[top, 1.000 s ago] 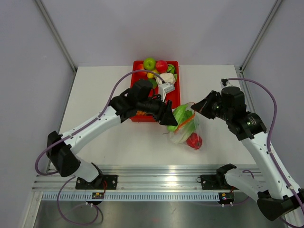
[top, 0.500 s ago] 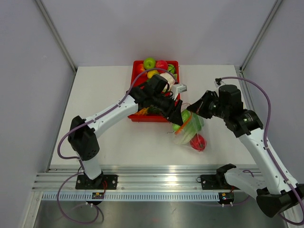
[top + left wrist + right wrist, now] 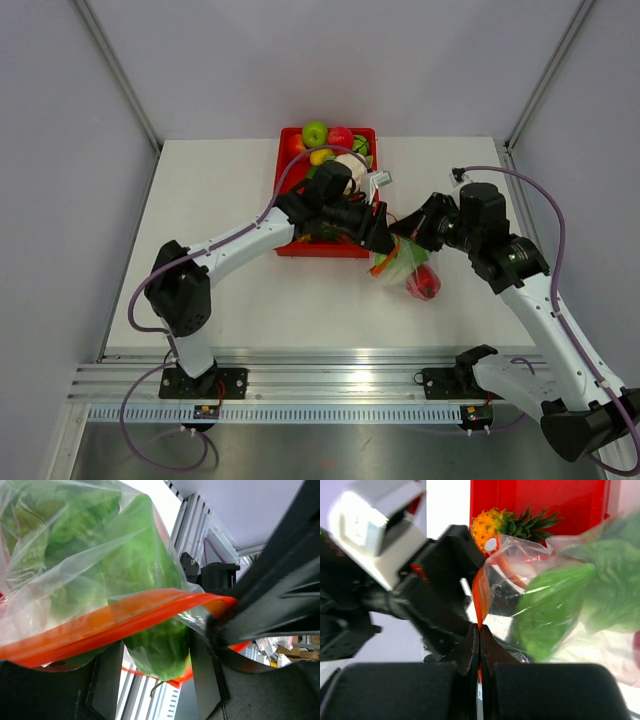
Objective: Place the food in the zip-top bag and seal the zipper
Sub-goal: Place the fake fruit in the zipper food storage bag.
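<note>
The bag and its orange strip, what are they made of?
The bag looks like thin, clear plastic film. It is shiny and crinkled, and the green lettuce shows right through it. The strip along its edge looks like thicker, smooth orange-red plastic, much less see-through. Both are probably bendy, though a look alone cannot prove that.

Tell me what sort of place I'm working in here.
Most likely a lab test cell, not a kitchen: plain grey panel walls enclose a white tabletop, a ribbed aluminium rail edges it, and the red rectangular plastic tray holds toy fruit.
</note>
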`<state>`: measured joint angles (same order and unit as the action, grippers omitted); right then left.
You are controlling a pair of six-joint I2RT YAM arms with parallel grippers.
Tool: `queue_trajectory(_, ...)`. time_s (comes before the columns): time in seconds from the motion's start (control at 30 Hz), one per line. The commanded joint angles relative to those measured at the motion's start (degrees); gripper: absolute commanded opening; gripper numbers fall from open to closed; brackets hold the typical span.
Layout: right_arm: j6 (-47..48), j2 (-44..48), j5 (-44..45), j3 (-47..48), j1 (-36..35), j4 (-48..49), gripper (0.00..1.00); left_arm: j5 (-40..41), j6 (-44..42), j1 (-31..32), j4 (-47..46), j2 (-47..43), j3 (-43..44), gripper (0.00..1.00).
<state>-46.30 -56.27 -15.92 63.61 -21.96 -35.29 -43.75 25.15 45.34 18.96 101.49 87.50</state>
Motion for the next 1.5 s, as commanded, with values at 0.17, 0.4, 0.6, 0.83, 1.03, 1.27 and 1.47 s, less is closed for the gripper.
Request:
queue_trajectory(0.17,-6.6,2.8,-3.6,-2.3,0.1,8.7,0.00,-4.6,6.5,0.6,-13.1,2.9,-5.8,0.00)
queue_trajectory(0.4,-7.4,2.4,-3.7,-2.7,0.0,9.4,0.00,-7.2,1.2,1.4,-3.8,4.7,-3.1,0.00)
queue_trajectory(0.6,-8.0,2.9,-2.6,-3.2,0.0,9.4,0.00,-7.2,2.5,1.5,-5.7,2.0,-6.2,0.68)
queue_trajectory(0.83,-8.1,3.6,-1.7,-3.8,0.1,8.7,0.00,-6.7,1.8,1.6,-4.9,-1.1,-8.0,0.80)
queue_trajectory(1.03,-8.0,4.0,-1.5,-4.4,0.0,8.7,0.00,-5.6,1.6,1.6,-4.0,-4.4,-9.3,0.80)
queue_trajectory(1.27,-8.8,4.4,-2.4,-6.1,0.1,10.5,0.00,-4.7,1.9,1.7,-4.3,-6.0,-10.1,0.39)
queue_trajectory(1.47,-9.9,4.6,-3.8,-8.0,0.0,12.3,0.00,-4.4,3.2,2.6,-5.3,-5.3,-10.4,0.00)
